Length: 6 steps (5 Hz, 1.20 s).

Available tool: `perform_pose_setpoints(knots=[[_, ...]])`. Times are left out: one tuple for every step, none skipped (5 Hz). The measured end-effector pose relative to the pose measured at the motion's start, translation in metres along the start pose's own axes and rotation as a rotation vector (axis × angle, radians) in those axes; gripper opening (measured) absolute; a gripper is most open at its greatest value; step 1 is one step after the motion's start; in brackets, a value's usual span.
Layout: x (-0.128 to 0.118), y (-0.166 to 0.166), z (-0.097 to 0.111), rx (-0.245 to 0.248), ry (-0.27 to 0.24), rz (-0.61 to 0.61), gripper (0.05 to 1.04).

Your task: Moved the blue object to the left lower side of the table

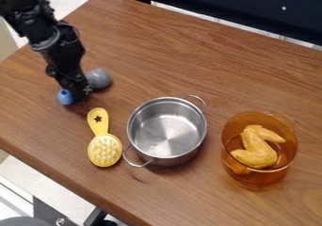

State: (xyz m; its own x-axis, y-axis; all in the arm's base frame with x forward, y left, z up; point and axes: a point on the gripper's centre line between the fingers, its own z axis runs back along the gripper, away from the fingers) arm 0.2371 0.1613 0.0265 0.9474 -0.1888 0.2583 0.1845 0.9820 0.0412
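Looks like grab stage: gripper [76,94] by the blue object [65,97] near 9 o'clock, can't tell if it's open or closed, next probably secure it and head toward 8.

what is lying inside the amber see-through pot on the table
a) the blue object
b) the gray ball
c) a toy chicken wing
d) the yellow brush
C: the toy chicken wing sits inside the amber pot, while the yellow brush lies on the bare wood left of the steel pot.
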Motion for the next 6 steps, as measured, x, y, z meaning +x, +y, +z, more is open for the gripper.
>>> perform_pose_setpoints(knots=[[-0.013, -0.004, 0.001, 0.02, -0.004, 0.023, 0.306], [-0.019, -0.01, 0.003, 0.03, -0.01, 0.036, 0.306], [-0.022, -0.014, 0.004, 0.026, 0.032, 0.055, 0.306], [-0.018, -0.017, 0.003, 0.048, 0.038, 0.084, 0.367], [-0.014, -0.019, 0.003, 0.063, 0.05, 0.09, 0.656], [-0.008, -0.018, 0.005, 0.062, 0.043, 0.105, 0.937]])
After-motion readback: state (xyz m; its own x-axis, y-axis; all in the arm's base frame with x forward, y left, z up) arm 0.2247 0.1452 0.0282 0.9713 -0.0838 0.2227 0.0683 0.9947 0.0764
